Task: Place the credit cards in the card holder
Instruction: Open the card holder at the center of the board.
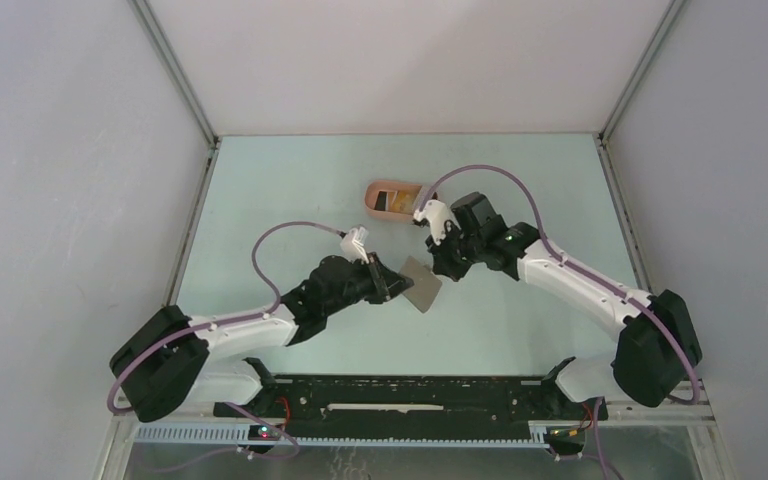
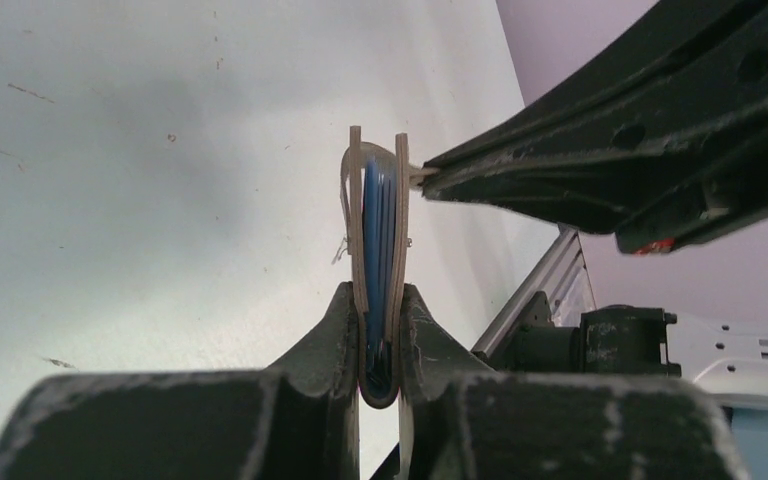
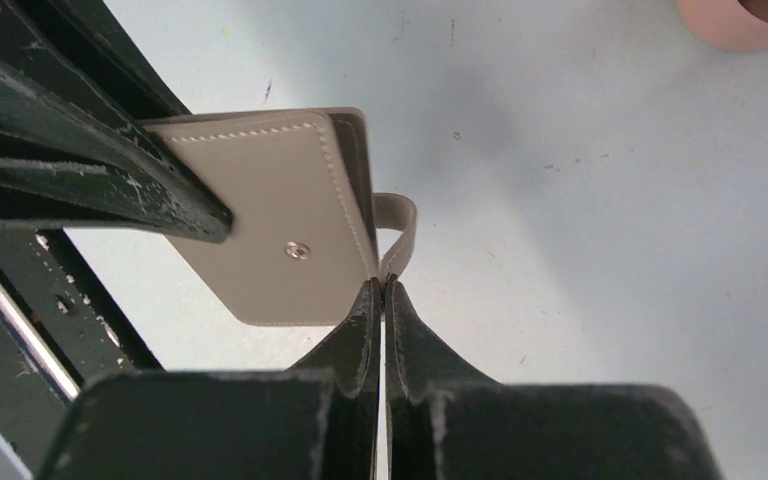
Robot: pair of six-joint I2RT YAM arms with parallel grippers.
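The grey card holder is held off the table between both grippers. My left gripper is shut on its folded edge; in the left wrist view the holder stands edge-on with blue layers between its flaps. My right gripper is shut on the holder's thin strap, beside the face with the round snap; its tips pinch the strap's end. Credit cards, dark and orange-yellow, lie in the pink tray.
The salmon-pink oval tray sits on the table just behind the right gripper; its edge shows at the top right of the right wrist view. White walls enclose the table on three sides. A black rail runs along the near edge.
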